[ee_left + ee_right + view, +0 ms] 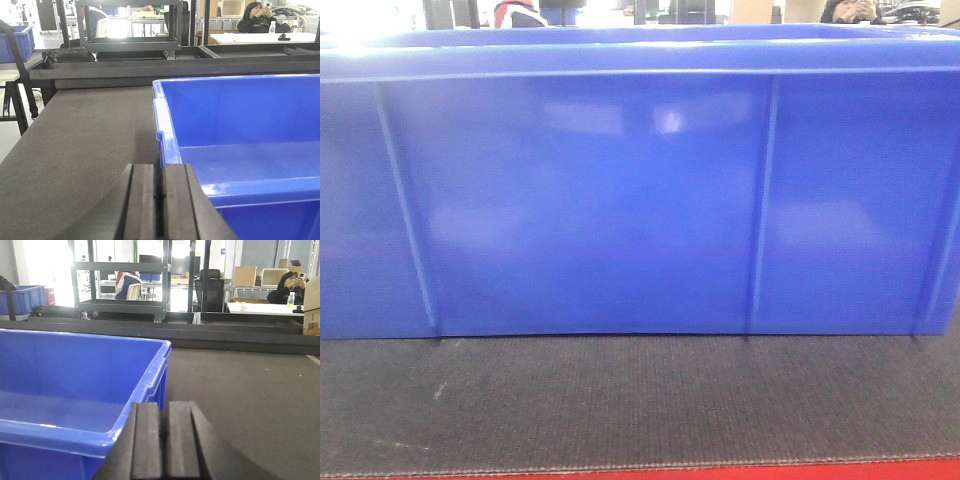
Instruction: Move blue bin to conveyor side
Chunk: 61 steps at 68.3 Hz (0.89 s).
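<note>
The blue bin (620, 200) stands on the conveyor's dark grey belt (620, 400) and its ribbed side wall fills the front view. The red frame (820, 470) shows along the bottom edge. In the left wrist view my left gripper (159, 167) is shut and empty at the near left corner of the bin (250, 115), with belt (75, 140) to its left. In the right wrist view my right gripper (165, 405) is shut and empty at the near right corner of the bin (65, 365), with belt (250, 390) to its right. The bin looks empty inside.
A dark metal rail (125, 67) runs across the far side of the belt. Another blue bin (22, 297) sits at the far left. A black wheeled rack (120, 305), cardboard boxes (245, 276) and a seated person (290, 287) are in the background.
</note>
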### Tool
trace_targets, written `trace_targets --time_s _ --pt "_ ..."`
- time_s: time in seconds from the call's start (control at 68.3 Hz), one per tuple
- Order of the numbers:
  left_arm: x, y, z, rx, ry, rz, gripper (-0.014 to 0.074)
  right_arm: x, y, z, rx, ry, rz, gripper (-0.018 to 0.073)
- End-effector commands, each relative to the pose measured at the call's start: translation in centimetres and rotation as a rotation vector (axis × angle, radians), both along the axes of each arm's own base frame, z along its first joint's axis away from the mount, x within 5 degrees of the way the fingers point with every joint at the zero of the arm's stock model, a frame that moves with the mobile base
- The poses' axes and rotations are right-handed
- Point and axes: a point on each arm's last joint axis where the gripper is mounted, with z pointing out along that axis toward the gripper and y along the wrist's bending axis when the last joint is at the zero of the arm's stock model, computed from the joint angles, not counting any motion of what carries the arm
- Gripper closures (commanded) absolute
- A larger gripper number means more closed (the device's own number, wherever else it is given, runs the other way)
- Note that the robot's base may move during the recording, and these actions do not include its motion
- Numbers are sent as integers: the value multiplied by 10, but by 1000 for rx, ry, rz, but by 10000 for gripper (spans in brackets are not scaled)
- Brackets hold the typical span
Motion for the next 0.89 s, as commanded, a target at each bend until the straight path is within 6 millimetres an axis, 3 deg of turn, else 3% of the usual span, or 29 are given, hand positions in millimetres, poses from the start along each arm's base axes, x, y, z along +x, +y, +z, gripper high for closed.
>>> trace_targets --time_s 0.0,0.117,0.234,0.542,0.585,0.878 --pt "-1 0 2 -11 -23 2 623 -1 -1 2 -12 -32 -7 648" --pt "-2 0 -4 -14 -23 15 623 -1 -1 2 -12 -32 -7 648" --pt "-5 2 -22 -20 -32 65 623 -1 -1 2 -12 -32 -7 648" --pt "14 4 -104 -61 -56 111 623 -1 -1 2 -12 -32 -7 648" --pt "14 4 -98 -58 -129 106 623 -1 -1 2 -12 -32 -7 648" --pt "14 4 -103 -69 -71 109 623 -1 -1 2 -12 -32 -7 648"
